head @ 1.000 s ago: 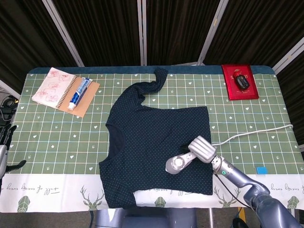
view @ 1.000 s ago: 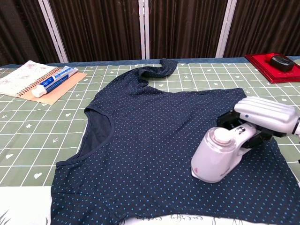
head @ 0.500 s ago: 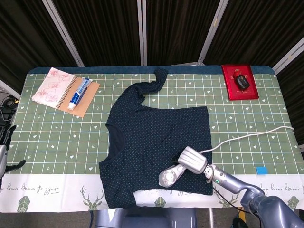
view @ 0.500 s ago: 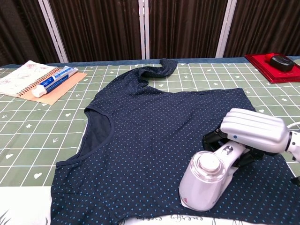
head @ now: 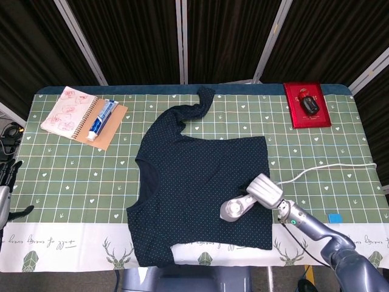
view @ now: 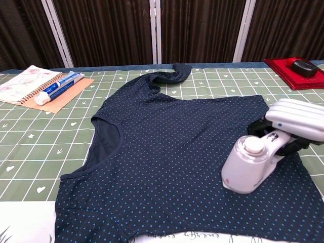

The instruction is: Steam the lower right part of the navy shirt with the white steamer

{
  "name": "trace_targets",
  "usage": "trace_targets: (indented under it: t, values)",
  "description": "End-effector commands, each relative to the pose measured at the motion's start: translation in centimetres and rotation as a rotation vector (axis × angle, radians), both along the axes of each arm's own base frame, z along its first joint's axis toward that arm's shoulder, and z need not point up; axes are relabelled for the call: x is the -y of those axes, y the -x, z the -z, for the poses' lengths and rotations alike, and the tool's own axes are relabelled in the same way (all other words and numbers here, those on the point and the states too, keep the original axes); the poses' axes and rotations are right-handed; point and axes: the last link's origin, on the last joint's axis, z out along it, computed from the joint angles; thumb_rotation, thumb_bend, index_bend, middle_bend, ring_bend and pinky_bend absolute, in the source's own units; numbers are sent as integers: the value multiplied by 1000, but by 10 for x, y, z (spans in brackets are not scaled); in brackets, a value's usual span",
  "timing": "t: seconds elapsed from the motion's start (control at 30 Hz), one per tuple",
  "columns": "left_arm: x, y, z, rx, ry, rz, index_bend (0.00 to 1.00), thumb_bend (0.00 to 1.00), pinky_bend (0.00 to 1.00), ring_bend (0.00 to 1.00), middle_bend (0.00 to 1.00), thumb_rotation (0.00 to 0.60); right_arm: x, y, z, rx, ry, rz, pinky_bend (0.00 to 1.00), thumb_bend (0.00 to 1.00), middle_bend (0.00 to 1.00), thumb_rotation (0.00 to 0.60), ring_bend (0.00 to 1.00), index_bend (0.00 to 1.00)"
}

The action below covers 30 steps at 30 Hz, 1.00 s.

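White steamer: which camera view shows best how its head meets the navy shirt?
The chest view: the white steamer is large and seen side-on, its head resting on the navy shirt, its handle gripped by the right hand. The head view shows it small, from above, with its cord trailing right.

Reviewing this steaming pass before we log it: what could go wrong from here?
1. The white steamer sits on the navy shirt near its right hem; a further pass could run off onto the tablecloth.
2. Its cord trails across the table behind the right hand and might snag or drag.
3. Dragging the steamer head may bunch the loose fabric.
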Motion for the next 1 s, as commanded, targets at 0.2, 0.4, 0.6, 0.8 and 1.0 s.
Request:
trace_targets:
  t: [0.2,0.4,0.6,0.8,1.0]
  values:
    - [0,-1,1,-1,3,4,0,0,0,0,0,600,13,27,-19,22,65,151,1000,814,719,600,760,797]
    - [0,-2,0,4,1,8,0,0,0,0,0,600,9,18,-9,18,38,104,1000,814,719,600,760,797]
    - [1,-1,-3,9,-5,10,0,0,0,0,0,600,-1,2,8,-46,3,-39,1000,814,720,600,760,798]
    - [0,-1,-3,11,-2,9,0,0,0,0,0,600,-13,-19,26,-9,-39,-119,1000,815,720,600,760,797]
    - [0,-1,-3,9,-2,10,0,0,0,0,0,600,-25,-36,40,5,-77,-188,1000,814,720,600,760,798]
